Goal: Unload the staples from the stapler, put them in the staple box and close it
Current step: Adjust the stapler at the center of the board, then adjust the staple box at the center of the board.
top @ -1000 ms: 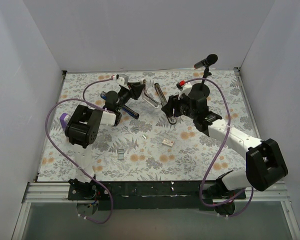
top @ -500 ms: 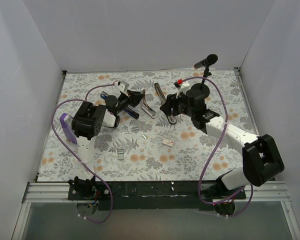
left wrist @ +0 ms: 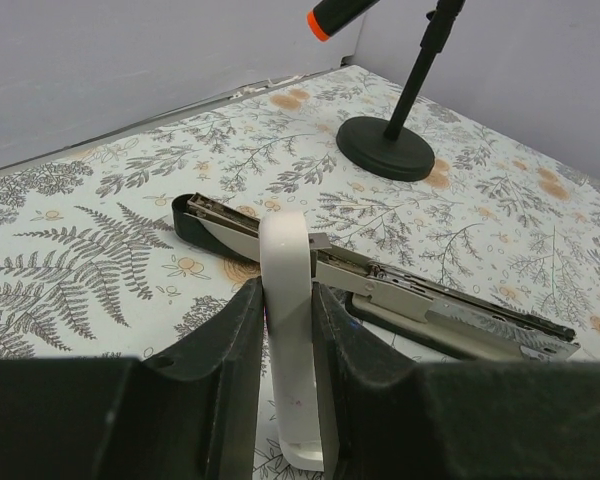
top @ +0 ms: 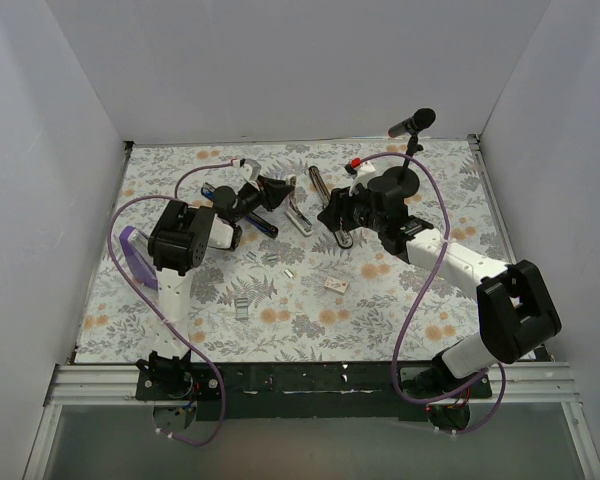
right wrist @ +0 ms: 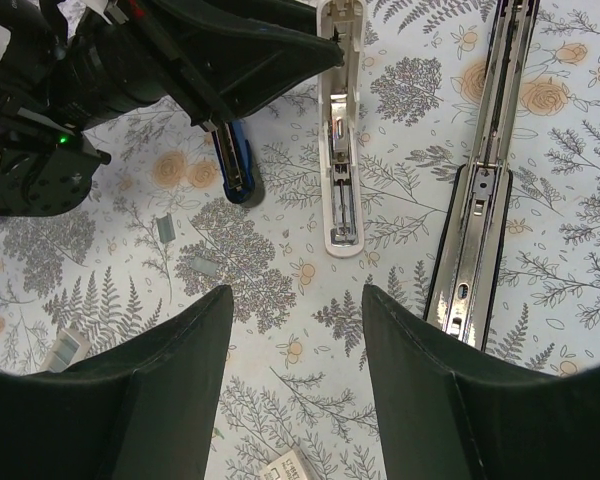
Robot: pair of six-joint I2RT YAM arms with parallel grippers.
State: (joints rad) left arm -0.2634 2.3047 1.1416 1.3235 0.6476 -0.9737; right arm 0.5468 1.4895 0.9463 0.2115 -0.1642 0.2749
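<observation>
Stapler [left wrist: 420, 295] splayed wide open

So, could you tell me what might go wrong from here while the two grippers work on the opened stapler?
The left gripper pinches only the slim white bar of the stapler, so the hinged parts could swing or slip free. The open right gripper hovers close to the left one, so reaching in may bump it. Loose staple strips lie nearby and could get scattered.
</observation>
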